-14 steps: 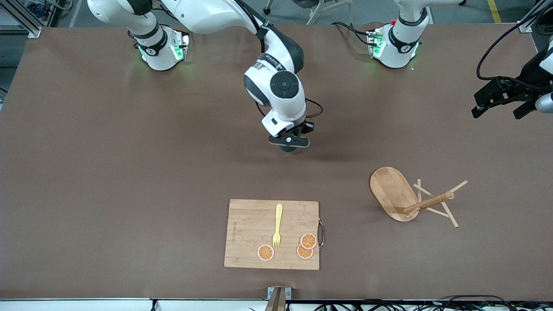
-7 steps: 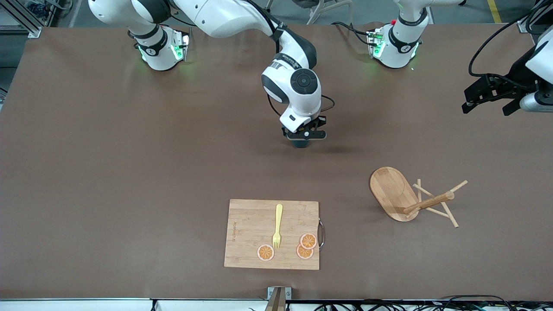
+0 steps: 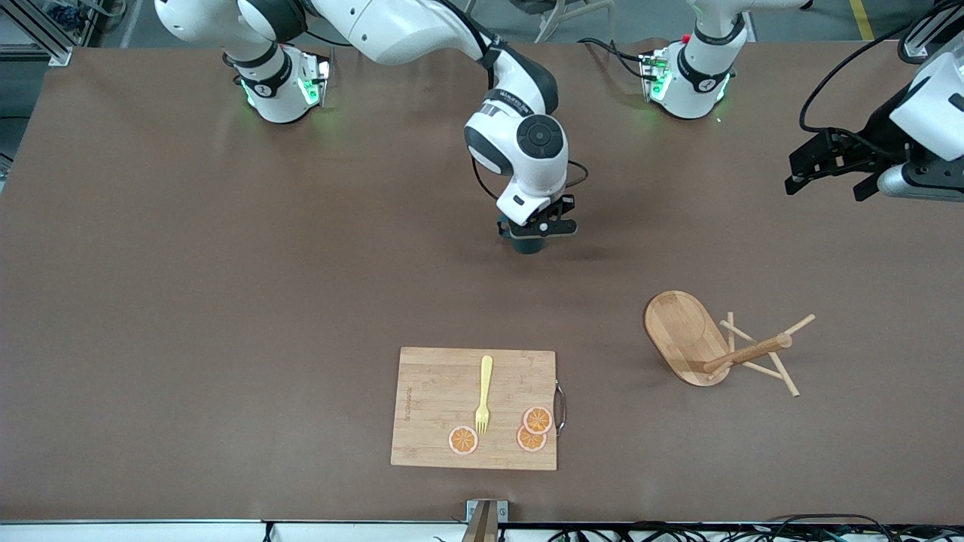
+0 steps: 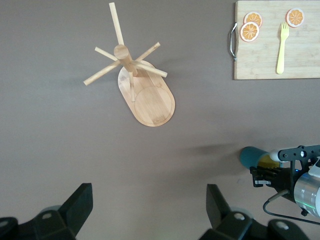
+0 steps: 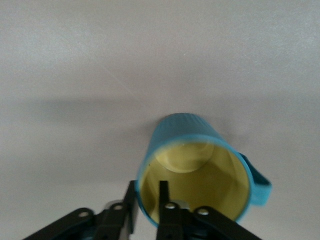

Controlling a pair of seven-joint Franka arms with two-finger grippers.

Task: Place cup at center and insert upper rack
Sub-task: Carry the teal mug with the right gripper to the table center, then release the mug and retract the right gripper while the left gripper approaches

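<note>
Bamboo cutting board (image 3: 474, 408) lies nearest the front camera, carrying a yellow fork (image 3: 483, 394) and three orange slices (image 3: 532, 429), with a metal handle on its edge toward the left arm's end. Farther back and toward that same end, the upper rack (image 3: 719, 348) stands upright on the brown counter (image 3: 226, 301), oval base flat on the surface, post rising from it and peg rods sticking out. Farther still, near the counter's middle, the right gripper (image 3: 536, 227) straddles the rim of the cup (image 3: 527, 245), one finger inside the yellow interior and one outside the teal wall, the cup standing upright on the counter. The left gripper (image 3: 827, 162) waits with jaws spread wide and empty, over the left arm's end of the counter.
</note>
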